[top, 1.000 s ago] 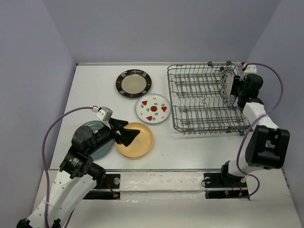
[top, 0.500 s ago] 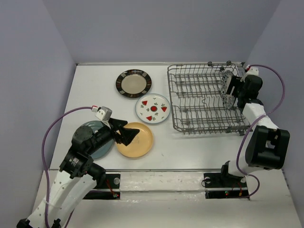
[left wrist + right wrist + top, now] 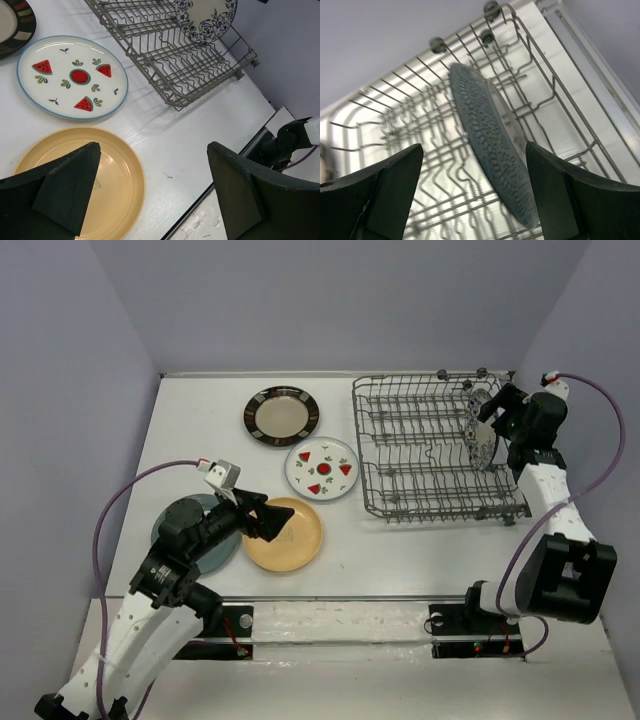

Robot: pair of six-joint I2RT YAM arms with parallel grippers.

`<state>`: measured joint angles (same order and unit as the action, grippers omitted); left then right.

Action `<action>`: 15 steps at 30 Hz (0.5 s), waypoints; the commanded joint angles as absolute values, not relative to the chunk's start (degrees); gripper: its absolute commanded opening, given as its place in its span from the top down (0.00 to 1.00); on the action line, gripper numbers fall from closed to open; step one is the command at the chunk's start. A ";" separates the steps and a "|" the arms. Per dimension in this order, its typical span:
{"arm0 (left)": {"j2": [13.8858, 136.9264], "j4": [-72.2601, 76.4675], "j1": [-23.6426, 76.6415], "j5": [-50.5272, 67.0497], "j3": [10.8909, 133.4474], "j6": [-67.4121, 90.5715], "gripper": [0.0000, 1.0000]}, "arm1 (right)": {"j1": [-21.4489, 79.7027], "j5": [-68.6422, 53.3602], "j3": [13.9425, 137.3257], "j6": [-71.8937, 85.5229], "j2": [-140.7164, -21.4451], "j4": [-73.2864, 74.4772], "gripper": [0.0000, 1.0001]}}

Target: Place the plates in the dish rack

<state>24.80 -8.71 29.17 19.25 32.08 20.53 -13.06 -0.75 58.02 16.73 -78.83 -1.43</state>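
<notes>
Grey wire rack (image 3: 435, 450) holds one plate: the floral plate (image 3: 482, 425) stands on edge among the tines at its right end. The right claw (image 3: 495, 405) is spread wide by that plate, gripping nothing. Left of the rack, flat on the worktop (image 3: 200, 430), lie the fruit plate (image 3: 322, 468), dark-rimmed plate (image 3: 281, 415), yellow plate (image 3: 295, 540) and teal plate (image 3: 222, 552). The left claw (image 3: 262, 522) gapes empty over the yellow plate.

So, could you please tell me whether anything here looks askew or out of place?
Only slightly: the blue floral-rimmed plate at the right end of the dish rack leans at a tilt rather than standing upright. Nothing looks spilled or broken.
</notes>
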 commanded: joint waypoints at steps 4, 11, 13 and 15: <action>27.68 -8.96 28.74 14.16 35.24 20.92 0.01 | -13.10 -7.11 58.63 33.83 -64.18 -1.58 0.09; 31.55 -10.02 28.04 5.47 36.73 21.09 0.01 | -11.27 -21.78 46.42 44.63 -48.09 -9.57 0.09; 34.18 -9.15 27.86 4.40 37.00 22.14 0.01 | -7.75 -22.68 40.54 46.58 -42.56 -15.01 0.10; 37.94 -7.22 27.51 4.48 37.62 23.20 0.01 | -2.21 -22.15 38.42 44.93 -40.79 -16.17 0.09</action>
<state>32.60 -10.96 28.25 8.05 34.22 21.39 -10.33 -16.73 43.77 41.39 -44.93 -8.60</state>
